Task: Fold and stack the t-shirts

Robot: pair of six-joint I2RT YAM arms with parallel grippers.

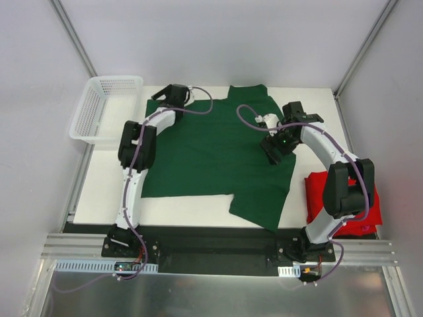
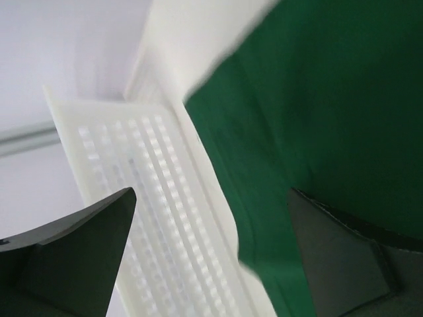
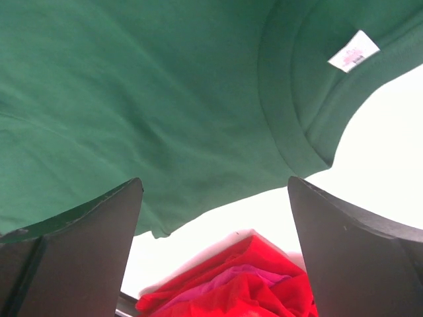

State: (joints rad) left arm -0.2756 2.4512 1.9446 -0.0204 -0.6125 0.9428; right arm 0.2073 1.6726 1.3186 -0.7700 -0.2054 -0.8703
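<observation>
**Desk:** What's nearest you?

**Operator:** At the near right of the white table (image 1: 106, 191) I see the red t-shirt (image 1: 316, 193), rumpled. In the overhead view my right arm crosses above it and hides its middle.

**Desk:** And the other shirt?

**Operator:** The green t-shirt (image 1: 211, 155) lies spread over the middle of the table, turned sideways. Its collar is to the right and its hem to the left, with one sleeve toward me and the other toward the far edge. Bare table shows between it and the red one.

**Desk:** Where are your grippers?

**Operator:** My right gripper (image 1: 276, 146) hangs over the collar end, its fingers spread wide with nothing between them. Its camera shows the collar (image 3: 291, 132), a white label (image 3: 353, 51) inside it, and red cloth past the shirt's edge. Farther back, my left gripper (image 1: 172, 97) sits above the shirt's far left corner, equally wide and empty.

**Desk:** Anything crowding that corner?

**Operator:** The white mesh basket (image 1: 82, 119) stands at the far left, just beside it. I can't tell whether the cloth touches its rim.
</observation>
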